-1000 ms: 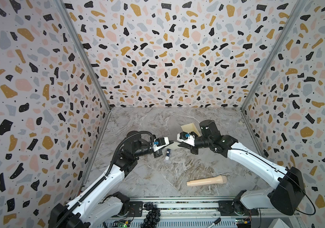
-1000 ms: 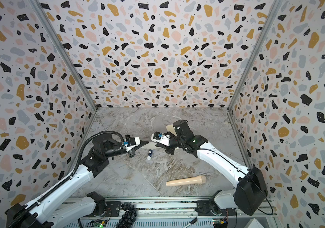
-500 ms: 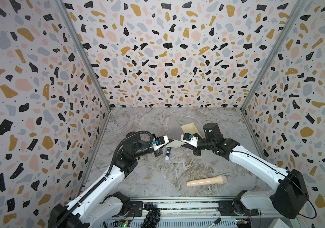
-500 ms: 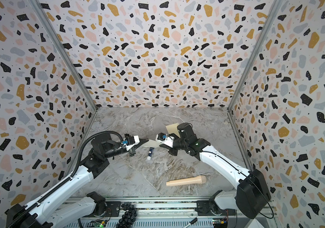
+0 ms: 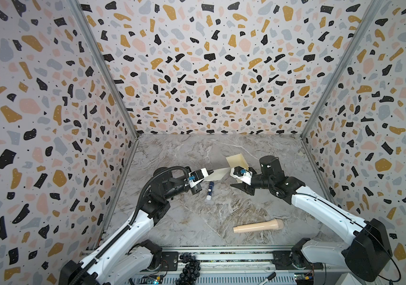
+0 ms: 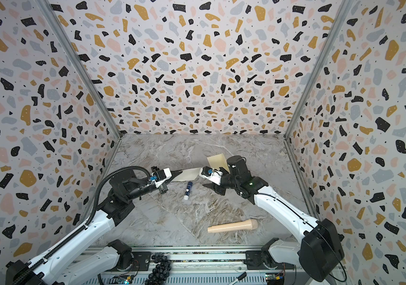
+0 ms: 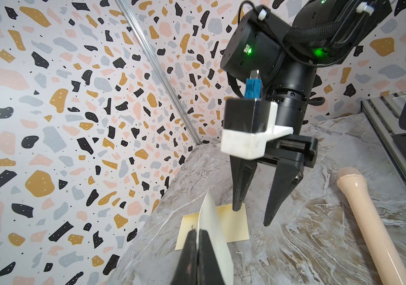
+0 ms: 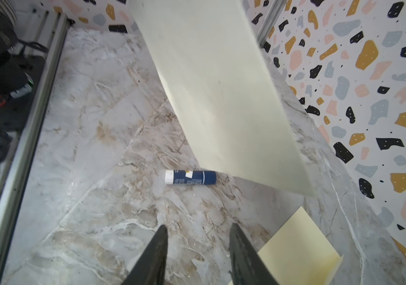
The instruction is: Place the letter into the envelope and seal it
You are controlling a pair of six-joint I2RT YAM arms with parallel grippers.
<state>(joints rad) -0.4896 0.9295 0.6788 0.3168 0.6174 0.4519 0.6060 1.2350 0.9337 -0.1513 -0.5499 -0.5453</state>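
Backdrop: terrazzo-speckled walls point(image 5: 197, 74) box in a grey marbled table point(image 5: 184, 222); both top views look down on it from the front.
Left side: my left gripper point(image 5: 210, 172) sits just left of centre in both top views, raised off the table; its jaws are pressed together on one short edge of the envelope point(image 5: 219, 174); the left wrist view shows that pinch at the bottom centre point(image 7: 198, 246).
Held paper: the envelope is pale cream and long; it hangs in the air from that one pinch and reaches rightward across the middle of both top views point(image 6: 189, 174); it fills the upper centre of the right wrist view point(image 8: 221, 86).
Right side: my right gripper point(image 5: 241, 187) is just right of centre in both top views; its jaws stand spread with nothing between them; in the left wrist view point(image 7: 251, 217) both dark fingers point down at the table.
Task sheet: the letter point(image 5: 236, 160) lies flat on the table, a yellow-tan sheet just above centre in both top views, partly behind the right gripper; it shows at the lower right of the right wrist view point(image 8: 295, 251); one finger ends at its edge, and I cannot tell whether they touch.
Loose items: a blue and white glue stick point(image 5: 209, 190) lies on the table between the two grippers, under the envelope's span; a beige microphone point(image 5: 258, 226) lies at lower right of centre, well apart.
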